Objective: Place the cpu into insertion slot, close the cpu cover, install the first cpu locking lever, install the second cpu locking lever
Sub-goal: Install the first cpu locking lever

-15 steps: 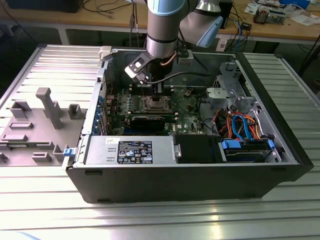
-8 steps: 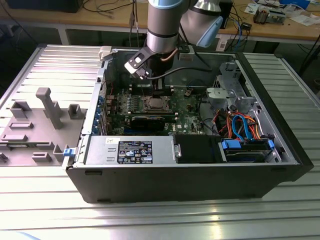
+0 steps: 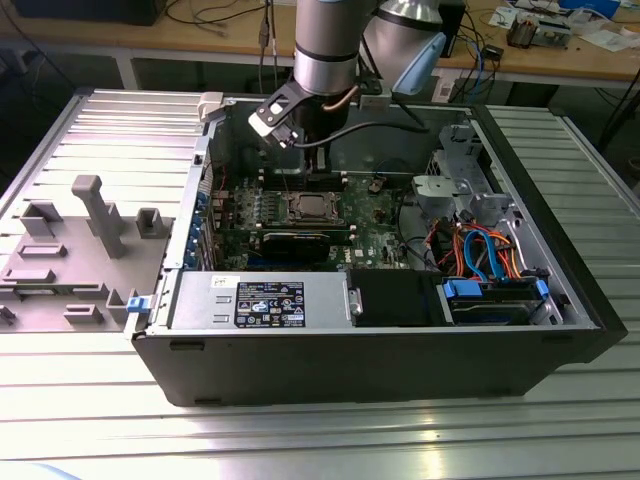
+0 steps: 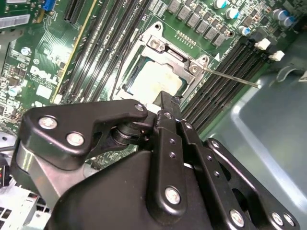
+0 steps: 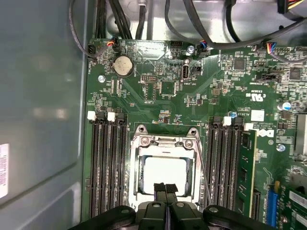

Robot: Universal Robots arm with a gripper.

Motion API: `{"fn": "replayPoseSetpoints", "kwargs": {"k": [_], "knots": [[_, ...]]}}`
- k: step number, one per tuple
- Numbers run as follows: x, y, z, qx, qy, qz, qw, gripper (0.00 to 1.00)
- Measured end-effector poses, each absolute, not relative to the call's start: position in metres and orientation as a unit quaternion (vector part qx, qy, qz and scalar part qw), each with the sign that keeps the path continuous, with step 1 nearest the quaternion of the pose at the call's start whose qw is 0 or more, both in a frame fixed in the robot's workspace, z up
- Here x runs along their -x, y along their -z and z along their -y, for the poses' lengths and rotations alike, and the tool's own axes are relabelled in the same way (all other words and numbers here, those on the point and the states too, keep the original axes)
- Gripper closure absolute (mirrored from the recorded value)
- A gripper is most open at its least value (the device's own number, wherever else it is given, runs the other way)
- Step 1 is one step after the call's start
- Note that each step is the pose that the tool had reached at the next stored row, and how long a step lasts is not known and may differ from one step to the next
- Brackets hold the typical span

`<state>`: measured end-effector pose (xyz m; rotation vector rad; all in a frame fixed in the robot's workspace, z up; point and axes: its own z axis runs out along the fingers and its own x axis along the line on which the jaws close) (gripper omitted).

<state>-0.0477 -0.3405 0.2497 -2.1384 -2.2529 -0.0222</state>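
The cpu [image 5: 165, 173] lies in the insertion slot, its pale silver top showing in both wrist views [image 4: 154, 80]. The cpu cover [image 5: 165, 142] lies flat over it as a silver frame [image 4: 173, 51]. One thin locking lever [image 4: 230, 77] sticks out sideways over the memory slots; it runs along the socket's side in the first wrist view [image 5: 203, 172]. My gripper [image 5: 166, 188] is shut with nothing between its fingers, and its tips [image 4: 168, 103] hover at the socket's edge, just above the cpu. In the exterior view the gripper [image 3: 316, 180] hangs over the socket [image 3: 311, 207].
The motherboard [image 5: 158, 91] lies inside an open black computer case [image 3: 350, 350] on a ribbed metal table. Black memory slots [image 5: 108, 167] flank the socket. Cables and a drive cage [image 3: 480, 250] fill the exterior view's right. A grey fixture [image 3: 70, 250] sits at its left.
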Motion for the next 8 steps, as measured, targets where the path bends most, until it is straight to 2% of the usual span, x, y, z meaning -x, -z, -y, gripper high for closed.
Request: {"fn": "replayPoseSetpoints", "kwargs": {"k": [8], "knots": [[0.0477,-0.2582,0.3405,0.688,0.007,0.725,0.018,0.89]]}}
